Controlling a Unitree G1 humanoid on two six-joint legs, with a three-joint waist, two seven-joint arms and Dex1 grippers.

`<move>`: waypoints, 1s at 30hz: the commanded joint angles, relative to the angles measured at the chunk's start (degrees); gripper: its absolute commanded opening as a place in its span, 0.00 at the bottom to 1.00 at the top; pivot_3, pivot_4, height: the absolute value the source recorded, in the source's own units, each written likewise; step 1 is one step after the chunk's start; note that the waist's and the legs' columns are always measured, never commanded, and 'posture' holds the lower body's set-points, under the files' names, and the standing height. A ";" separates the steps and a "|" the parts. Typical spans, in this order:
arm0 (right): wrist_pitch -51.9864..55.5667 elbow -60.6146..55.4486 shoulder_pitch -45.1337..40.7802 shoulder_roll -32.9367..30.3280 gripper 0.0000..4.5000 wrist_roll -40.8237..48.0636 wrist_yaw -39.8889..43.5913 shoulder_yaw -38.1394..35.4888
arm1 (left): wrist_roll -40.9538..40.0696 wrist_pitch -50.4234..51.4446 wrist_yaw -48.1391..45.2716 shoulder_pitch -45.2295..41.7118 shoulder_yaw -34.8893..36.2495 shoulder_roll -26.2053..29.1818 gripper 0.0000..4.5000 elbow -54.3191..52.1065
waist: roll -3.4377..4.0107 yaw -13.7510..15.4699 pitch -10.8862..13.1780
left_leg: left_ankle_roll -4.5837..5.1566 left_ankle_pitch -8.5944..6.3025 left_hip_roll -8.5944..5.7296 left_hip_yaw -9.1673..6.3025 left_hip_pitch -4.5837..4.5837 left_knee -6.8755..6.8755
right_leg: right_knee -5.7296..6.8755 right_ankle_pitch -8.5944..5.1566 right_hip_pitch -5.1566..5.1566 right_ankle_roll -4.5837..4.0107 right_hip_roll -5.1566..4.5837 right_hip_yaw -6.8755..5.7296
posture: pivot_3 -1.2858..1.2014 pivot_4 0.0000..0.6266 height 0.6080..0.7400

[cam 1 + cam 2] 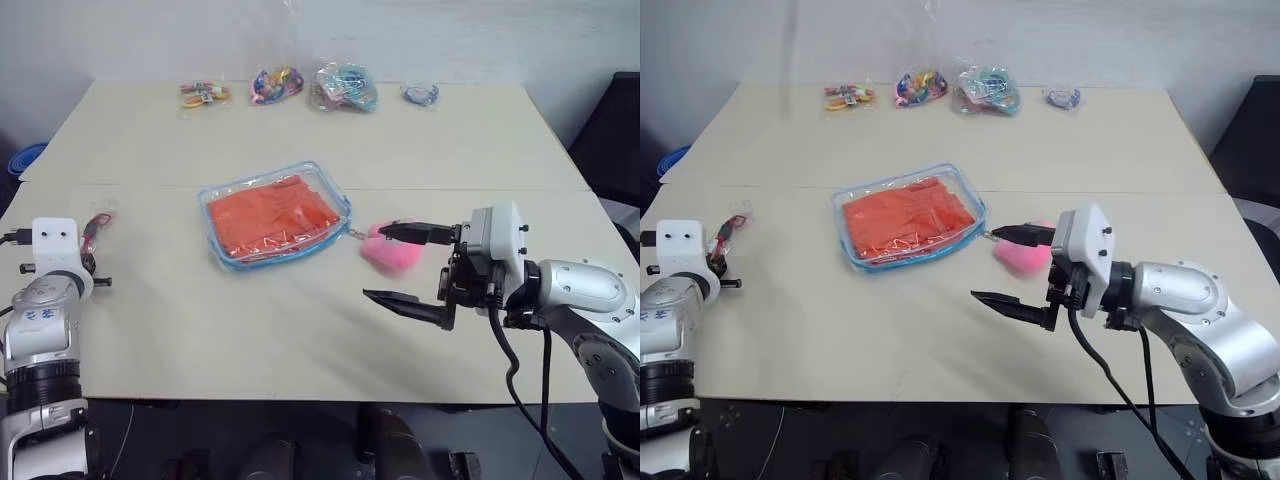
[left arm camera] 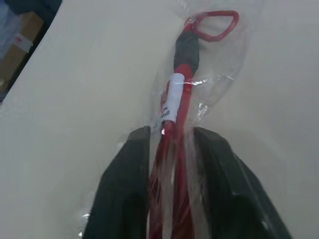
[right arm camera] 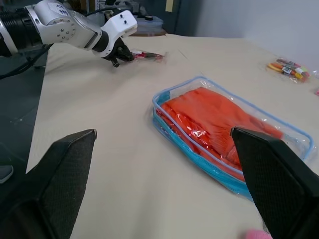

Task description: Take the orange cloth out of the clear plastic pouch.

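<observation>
The clear plastic pouch (image 1: 272,258) with light blue edging lies flat at the middle of the table, and the orange cloth (image 1: 270,215) is folded inside it. A pink plush charm (image 1: 392,256) hangs off its right corner. My right gripper (image 1: 378,263) hovers open just right of the pouch, one finger over the charm and one nearer me. The right wrist view shows the pouch (image 3: 286,137) and cloth (image 3: 209,114) between its spread fingers. Far left, my left gripper (image 2: 172,137) is nearly closed, its fingers either side of a red strap in a small clear bag (image 2: 182,84) on the table.
Several small clear bags of colourful items (image 1: 275,83) line the table's far edge. The small bag with the red strap (image 1: 98,222) lies near the left edge. A blue object (image 1: 28,157) sits beyond the left edge, and a dark object (image 1: 612,130) stands at the far right.
</observation>
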 commanded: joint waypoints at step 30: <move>-0.19 -6.32 6.34 0.25 1.00 0.87 -6.03 -3.10 | 6.39 -35.86 -45.05 2.56 -27.20 16.13 0.84 -23.29 | 0.02 -0.98 0.03 | -0.04 -0.04 0.14 0.12 0.02 -0.10 | -0.06 -0.04 -0.01 -0.07 0.06 -0.09 | 0.52 0.24 1.00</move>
